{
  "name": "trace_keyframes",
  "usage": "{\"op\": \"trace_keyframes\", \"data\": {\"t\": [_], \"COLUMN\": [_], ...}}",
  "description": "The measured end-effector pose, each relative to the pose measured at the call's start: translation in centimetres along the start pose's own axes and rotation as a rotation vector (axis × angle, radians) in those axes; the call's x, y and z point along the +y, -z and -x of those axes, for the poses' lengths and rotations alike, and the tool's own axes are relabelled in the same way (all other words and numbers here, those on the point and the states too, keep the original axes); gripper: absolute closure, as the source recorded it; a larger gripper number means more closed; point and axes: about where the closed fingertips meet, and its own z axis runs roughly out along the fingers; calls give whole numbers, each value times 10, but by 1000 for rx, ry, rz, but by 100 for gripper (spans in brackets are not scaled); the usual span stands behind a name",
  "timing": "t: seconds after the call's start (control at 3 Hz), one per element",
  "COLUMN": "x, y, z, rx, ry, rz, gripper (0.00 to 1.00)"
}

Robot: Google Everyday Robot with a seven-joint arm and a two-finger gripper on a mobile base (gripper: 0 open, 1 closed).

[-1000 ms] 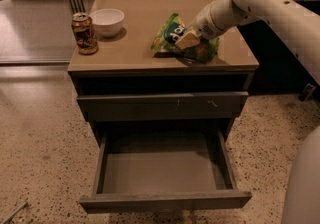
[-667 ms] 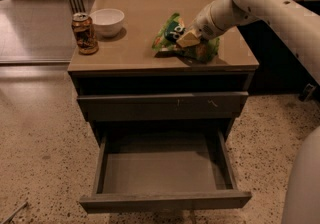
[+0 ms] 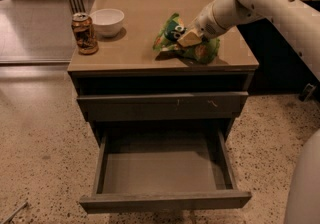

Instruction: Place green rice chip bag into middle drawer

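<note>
The green rice chip bag [image 3: 200, 50] lies crumpled on the cabinet top [image 3: 135, 48], right of centre, its left end raised a little. My gripper [image 3: 187, 38] comes in from the upper right on the white arm and is shut on the bag's upper middle, with a pale finger [image 3: 189, 39] lying across it. The middle drawer [image 3: 105, 168] stands pulled out at the bottom of the cabinet, directly below and in front of the bag. Its flat grey floor is bare.
A brown drink can [image 3: 83, 33] and a white bowl [image 3: 107, 21] stand at the top's left. A closed drawer front with pale scuffs [image 3: 162, 106] sits above the open drawer. Speckled floor surrounds the cabinet. A white part of the robot [image 3: 305, 188] is at the lower right.
</note>
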Motion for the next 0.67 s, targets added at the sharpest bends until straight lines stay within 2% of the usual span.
{"op": "trace_keyframes", "data": {"t": [0.33,0.67], "x": [30,70], "y": [39,87], "z": [21,30], "rx": [-66,-113], "ry": [119,238], "rz": [122,258], "gripper": [100,100]}}
